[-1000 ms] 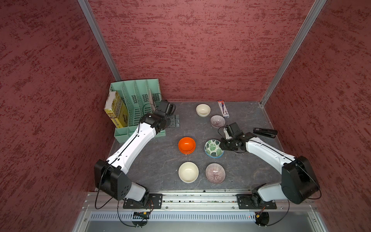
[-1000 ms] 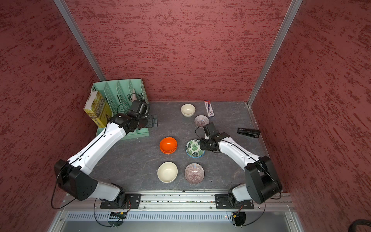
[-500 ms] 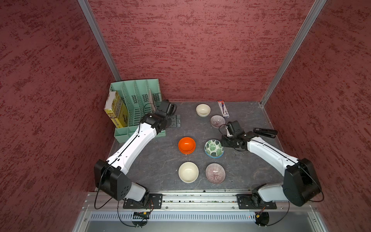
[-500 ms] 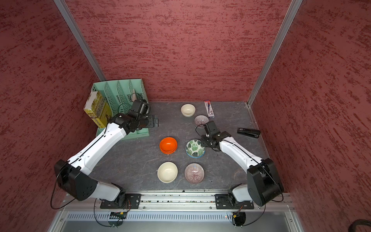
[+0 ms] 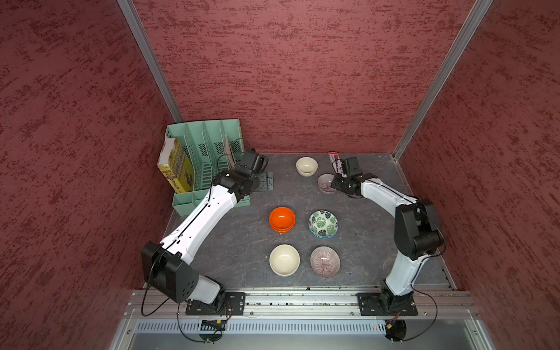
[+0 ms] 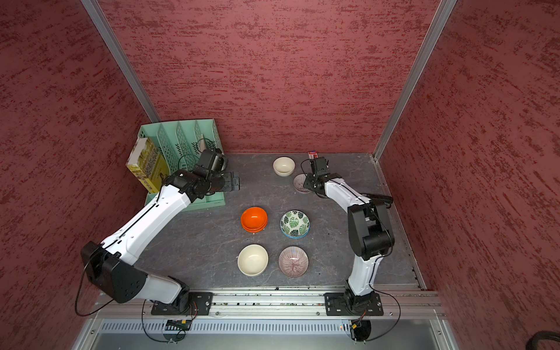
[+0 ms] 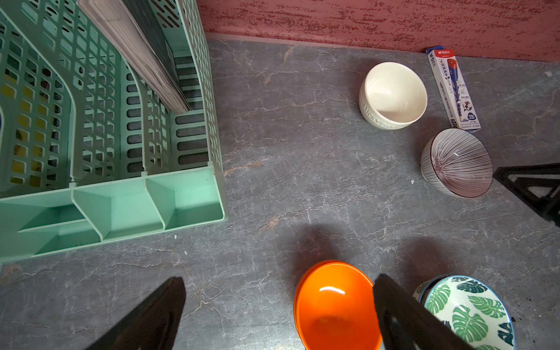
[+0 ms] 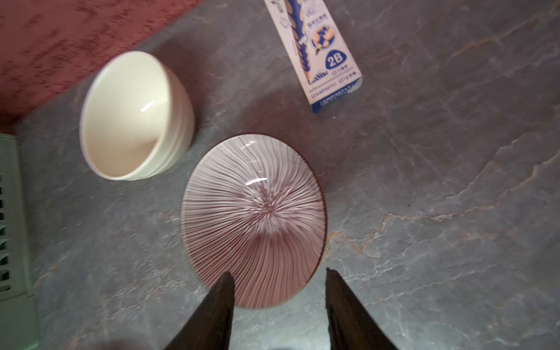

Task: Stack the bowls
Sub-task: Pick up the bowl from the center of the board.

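My right claw [image 8: 277,272] hangs half-parted at the rim of a pale purple bowl with fine radial lines [image 8: 254,218]. One finger is over its inside and the other outside the rim, with nothing gripped (the blur hides whether either finger touches). In both top views that bowl sits at the upper right of the grey stone-look tabletop [image 5: 242,242], just beside a plain cream bowl [image 5: 306,165] and near a white-and-blue pencil carton [image 8: 321,51]. My left claw [image 7: 278,278] stands wide and empty, upper left of centre beside the mint-green plastic file rack [image 5: 206,151]. At mid-frame a glossy orange bowl [image 5: 281,219] sits nested in its twin. To its right a white bowl with green leaf print [image 5: 323,223] sits in another. Below them a second cream bowl [image 5: 284,260] and a second purple lined bowl [image 5: 325,261] stand singly, side by side.
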You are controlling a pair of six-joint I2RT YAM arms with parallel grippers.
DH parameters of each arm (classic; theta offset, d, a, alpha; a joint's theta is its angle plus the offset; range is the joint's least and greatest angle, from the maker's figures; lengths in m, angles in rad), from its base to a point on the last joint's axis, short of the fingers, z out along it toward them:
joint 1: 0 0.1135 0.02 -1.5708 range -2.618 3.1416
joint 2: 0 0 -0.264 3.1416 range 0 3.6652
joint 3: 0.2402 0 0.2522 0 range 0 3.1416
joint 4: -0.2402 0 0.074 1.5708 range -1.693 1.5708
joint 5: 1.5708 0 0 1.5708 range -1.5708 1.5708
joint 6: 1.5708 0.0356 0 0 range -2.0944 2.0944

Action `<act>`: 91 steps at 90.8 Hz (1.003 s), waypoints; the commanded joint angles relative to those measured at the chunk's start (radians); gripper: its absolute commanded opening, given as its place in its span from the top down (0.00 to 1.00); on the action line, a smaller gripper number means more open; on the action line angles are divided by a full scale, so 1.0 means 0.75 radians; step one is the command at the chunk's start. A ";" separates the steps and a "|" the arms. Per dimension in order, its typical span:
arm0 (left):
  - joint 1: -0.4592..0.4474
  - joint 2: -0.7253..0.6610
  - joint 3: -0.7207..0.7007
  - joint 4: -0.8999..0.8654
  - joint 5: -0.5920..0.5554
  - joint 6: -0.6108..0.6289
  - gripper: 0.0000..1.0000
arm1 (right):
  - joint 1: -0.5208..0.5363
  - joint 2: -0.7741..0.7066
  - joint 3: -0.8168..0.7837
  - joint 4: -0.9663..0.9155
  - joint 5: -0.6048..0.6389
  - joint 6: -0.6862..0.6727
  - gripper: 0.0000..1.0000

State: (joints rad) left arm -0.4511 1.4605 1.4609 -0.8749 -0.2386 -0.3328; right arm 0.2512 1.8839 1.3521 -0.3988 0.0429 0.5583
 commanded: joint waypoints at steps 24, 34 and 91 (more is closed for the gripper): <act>0.002 0.022 0.006 -0.006 -0.032 0.005 0.00 | -0.084 0.123 0.110 0.062 -0.013 0.035 0.49; 0.007 0.037 0.016 -0.005 -0.029 0.007 0.00 | -0.088 0.172 0.140 0.057 -0.043 0.032 0.51; 0.030 0.036 0.002 0.021 0.002 0.011 0.00 | -0.087 0.022 -0.034 0.198 -0.104 0.029 1.00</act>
State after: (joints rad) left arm -0.4320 1.4876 1.4605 -0.8745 -0.2440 -0.3321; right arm 0.1879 2.0090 1.3727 -0.3038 -0.0170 0.5835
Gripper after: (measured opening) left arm 0.996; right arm 0.095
